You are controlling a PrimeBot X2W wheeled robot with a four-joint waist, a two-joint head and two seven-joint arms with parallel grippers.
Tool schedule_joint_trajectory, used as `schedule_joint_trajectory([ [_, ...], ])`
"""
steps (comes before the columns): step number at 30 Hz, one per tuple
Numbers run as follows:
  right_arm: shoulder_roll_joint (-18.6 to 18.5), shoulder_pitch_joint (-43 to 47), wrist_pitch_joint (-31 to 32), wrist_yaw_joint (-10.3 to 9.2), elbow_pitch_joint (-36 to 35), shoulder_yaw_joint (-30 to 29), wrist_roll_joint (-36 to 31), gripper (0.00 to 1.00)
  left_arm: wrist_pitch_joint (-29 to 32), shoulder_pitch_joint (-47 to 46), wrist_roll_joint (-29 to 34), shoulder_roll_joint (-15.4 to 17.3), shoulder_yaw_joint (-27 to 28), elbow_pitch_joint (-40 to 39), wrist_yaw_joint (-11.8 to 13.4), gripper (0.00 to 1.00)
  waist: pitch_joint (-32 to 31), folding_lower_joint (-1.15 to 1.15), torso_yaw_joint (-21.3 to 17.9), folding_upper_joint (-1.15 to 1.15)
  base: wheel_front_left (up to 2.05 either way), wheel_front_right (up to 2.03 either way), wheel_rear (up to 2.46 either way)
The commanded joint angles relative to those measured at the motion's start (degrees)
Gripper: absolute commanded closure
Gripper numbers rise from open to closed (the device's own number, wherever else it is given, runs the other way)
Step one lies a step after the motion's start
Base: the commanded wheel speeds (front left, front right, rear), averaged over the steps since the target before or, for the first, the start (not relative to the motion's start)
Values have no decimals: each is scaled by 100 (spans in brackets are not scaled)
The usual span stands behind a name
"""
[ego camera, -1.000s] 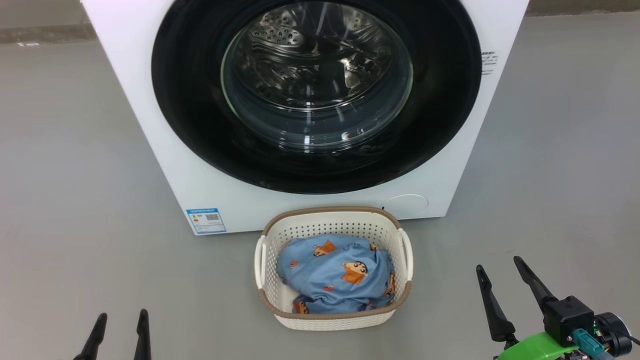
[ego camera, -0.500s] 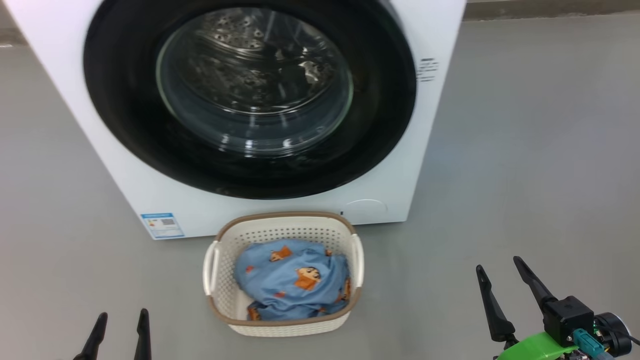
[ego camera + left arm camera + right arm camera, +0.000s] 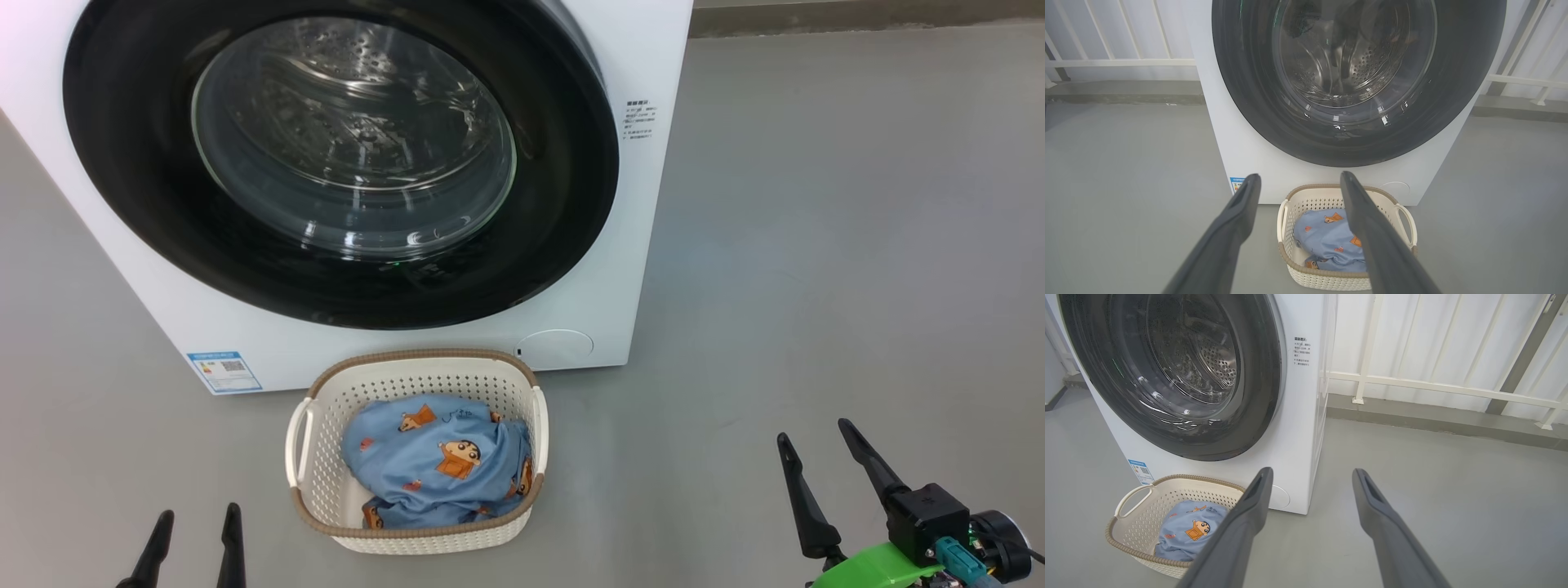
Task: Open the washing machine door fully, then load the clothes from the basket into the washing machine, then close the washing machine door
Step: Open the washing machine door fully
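Washing machine door (image 3: 563, 204) shut behind basket (image 3: 420, 357), barring drum. Basket top open over clothes (image 3: 441, 457). Floor (image 3: 775, 327) right of basket free.

right gripper (image 3: 815, 434): dark fingers (image 3: 802, 490), black block (image 3: 927, 514), green bracket (image 3: 865, 567), teal plug (image 3: 955, 557) | left gripper (image 3: 200, 514): dark

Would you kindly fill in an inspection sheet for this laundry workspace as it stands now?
Surface: plain grey floor, bare.
Job's things: big white front-loading washing machine, its round black-rimmed glass door shut; small cream perforated plastic basket before it, holding light blue cartoon-print clothes.
Clutter: nothing seen.
Grippers: left gripper and right gripper both open, empty, apart from the basket.
Cables: teal-plugged cable at the right wrist.
Surroundings: white metal railing behind the machine.
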Motion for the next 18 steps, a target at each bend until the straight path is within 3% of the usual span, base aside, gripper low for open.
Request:
schedule_joint_trajectory([
  [1, -36, -120, -69, 9, -137, 147, 13, 0, -52, -158, -40, 74, 207, -159, -9, 0, -1, 0, -2, 0, 0, 0, 0],
  [5, -33, -119, -69, 9, -141, 146, 14, 0, -52, -151, -46, 72, 206, -150, -9, 0, -4, 0, -9, 0, 0, 0, 0],
  [7, -36, -119, -69, 9, -142, 164, 23, 88, -52, -148, -45, 71, 205, -150, -9, 0, -3, 0, -14, 0, 0, 0, 0],
  [8, -40, -117, -69, 9, -149, 178, 27, 100, -52, -147, -44, 70, 202, -151, -9, 0, -2, 0, -14, 0, 0, 0, 0],
  [15, -17, -93, -69, 9, -159, 212, 188, 100, -52, -165, -69, 67, 205, -115, -9, 0, 11, 0, -23, 0, 0, 0, 0],
  [18, 52, -99, -69, 9, -162, 12, 842, 100, -52, -152, -82, 67, 216, -113, -9, 0, 14, 0, -30, 0, 0, 0, 0],
])
